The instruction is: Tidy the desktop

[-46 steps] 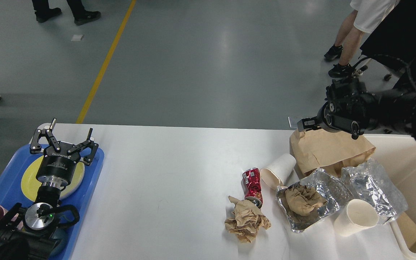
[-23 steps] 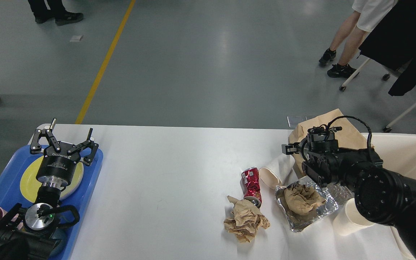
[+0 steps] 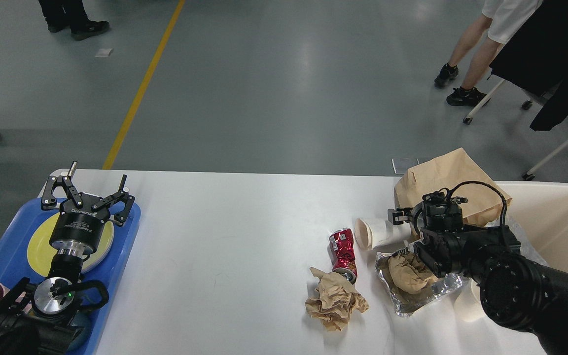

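The white desktop (image 3: 239, 236) holds litter at its right: a white paper cup (image 3: 372, 232) on its side, a crushed red can (image 3: 344, 249), a crumpled brown paper (image 3: 336, 303), and a foil sheet (image 3: 402, 308) with a brown paper wad in it. My right gripper (image 3: 398, 229) is low at the cup's base end, one finger above it and one below; I cannot tell if it presses the cup. My left gripper (image 3: 89, 190) is open and empty above the blue tray (image 3: 121, 246).
A brown paper bag (image 3: 442, 180) stands behind the right gripper. A cream bin (image 3: 560, 212) is at the far right. A yellow plate (image 3: 37, 246) lies in the tray. A second cup (image 3: 464, 305) is mostly hidden by my right arm. People stand on the floor beyond.
My right arm has swung down from above the brown bag to the paper cup. The cup has turned so its opening faces left. The left arm has not moved.
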`<action>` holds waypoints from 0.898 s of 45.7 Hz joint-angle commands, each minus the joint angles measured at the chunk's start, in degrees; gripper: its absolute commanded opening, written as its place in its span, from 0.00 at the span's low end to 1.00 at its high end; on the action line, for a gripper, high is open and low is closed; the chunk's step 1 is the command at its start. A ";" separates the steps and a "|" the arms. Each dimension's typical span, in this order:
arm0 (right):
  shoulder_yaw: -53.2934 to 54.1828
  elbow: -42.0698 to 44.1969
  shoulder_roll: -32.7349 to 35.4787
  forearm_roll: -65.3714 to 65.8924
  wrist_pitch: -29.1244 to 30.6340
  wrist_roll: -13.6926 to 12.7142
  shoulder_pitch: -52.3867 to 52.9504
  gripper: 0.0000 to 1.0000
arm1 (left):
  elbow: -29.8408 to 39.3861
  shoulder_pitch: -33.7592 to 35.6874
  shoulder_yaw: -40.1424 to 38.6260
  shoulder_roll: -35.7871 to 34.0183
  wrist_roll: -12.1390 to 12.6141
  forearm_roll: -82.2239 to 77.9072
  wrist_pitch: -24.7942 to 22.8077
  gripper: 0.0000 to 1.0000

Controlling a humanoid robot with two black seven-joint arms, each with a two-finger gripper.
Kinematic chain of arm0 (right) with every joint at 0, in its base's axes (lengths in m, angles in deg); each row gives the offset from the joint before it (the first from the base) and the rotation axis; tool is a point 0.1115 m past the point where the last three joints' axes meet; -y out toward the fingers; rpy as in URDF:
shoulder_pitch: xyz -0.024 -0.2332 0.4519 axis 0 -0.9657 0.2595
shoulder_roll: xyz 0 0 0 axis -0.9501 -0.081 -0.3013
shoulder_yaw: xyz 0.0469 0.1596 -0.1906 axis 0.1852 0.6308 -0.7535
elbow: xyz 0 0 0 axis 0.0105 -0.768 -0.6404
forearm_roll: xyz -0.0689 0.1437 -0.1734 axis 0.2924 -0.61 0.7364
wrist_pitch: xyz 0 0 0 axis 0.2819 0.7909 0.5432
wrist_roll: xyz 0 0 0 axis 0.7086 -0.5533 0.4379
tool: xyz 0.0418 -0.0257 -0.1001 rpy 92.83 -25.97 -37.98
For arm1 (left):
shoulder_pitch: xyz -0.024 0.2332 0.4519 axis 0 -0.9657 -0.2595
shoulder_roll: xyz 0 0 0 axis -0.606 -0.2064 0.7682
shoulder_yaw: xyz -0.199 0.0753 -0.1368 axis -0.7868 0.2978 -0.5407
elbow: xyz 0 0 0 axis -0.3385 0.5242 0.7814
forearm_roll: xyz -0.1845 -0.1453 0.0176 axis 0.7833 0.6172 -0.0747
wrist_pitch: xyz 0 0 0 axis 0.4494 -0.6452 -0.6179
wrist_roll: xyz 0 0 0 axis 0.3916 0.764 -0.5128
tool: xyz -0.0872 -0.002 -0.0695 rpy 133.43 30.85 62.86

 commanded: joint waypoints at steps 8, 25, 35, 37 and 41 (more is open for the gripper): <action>0.50 -0.04 0.22 -0.04 -0.01 0.01 -0.78 0.95 | 0.00 0.00 0.00 0.00 0.00 0.00 0.00 0.97; 0.50 -0.65 0.13 0.40 0.08 -0.08 -0.86 0.42 | 0.00 0.00 0.00 0.00 0.00 0.00 0.00 0.97; 0.76 -1.70 0.04 2.42 0.52 -0.08 -0.95 0.00 | 0.00 0.00 0.00 0.00 0.00 0.00 0.00 0.97; 0.76 -1.88 0.04 2.42 0.70 -0.08 -0.95 0.00 | -0.08 0.00 0.00 0.00 0.00 0.00 0.09 0.97; 0.76 -1.97 -0.05 2.42 0.96 -0.17 -0.86 0.00 | 0.00 0.00 0.00 0.00 0.00 0.00 0.00 0.97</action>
